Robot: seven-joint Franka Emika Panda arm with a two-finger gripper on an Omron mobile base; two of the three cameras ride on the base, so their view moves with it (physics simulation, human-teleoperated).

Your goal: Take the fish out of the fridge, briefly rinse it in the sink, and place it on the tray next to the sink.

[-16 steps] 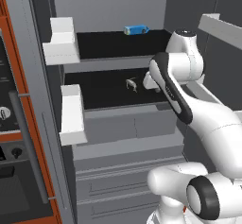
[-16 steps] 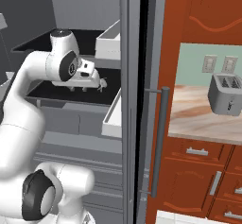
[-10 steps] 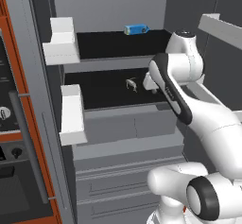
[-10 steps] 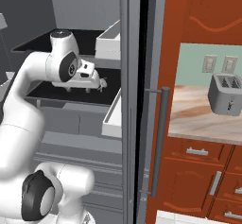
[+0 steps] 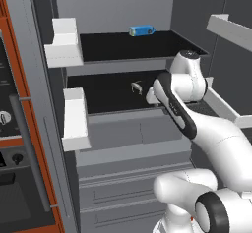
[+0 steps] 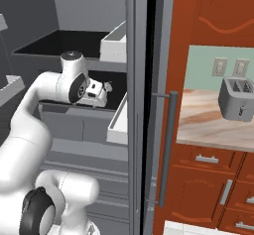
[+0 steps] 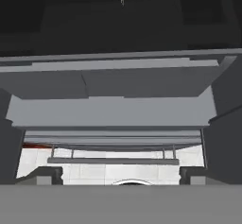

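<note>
The fish [image 5: 136, 86] lies on the fridge's [image 5: 113, 148] lower black shelf [image 5: 106, 97].

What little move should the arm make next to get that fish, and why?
Probably ease the pincer deeper along the lower black shelf toward the fish. The fish lies apart from the hand, untouched, and sits at the top edge of the hand view, not yet between the fingers.

Flat, even rendered light is seen throughout, with no glare. The fridge [image 5: 123, 129] interior is dimly lit, its black shelves nearly featureless. The hand view is darkest at its top. Edges are softened by slight blur; no distortion is noticed.
</note>
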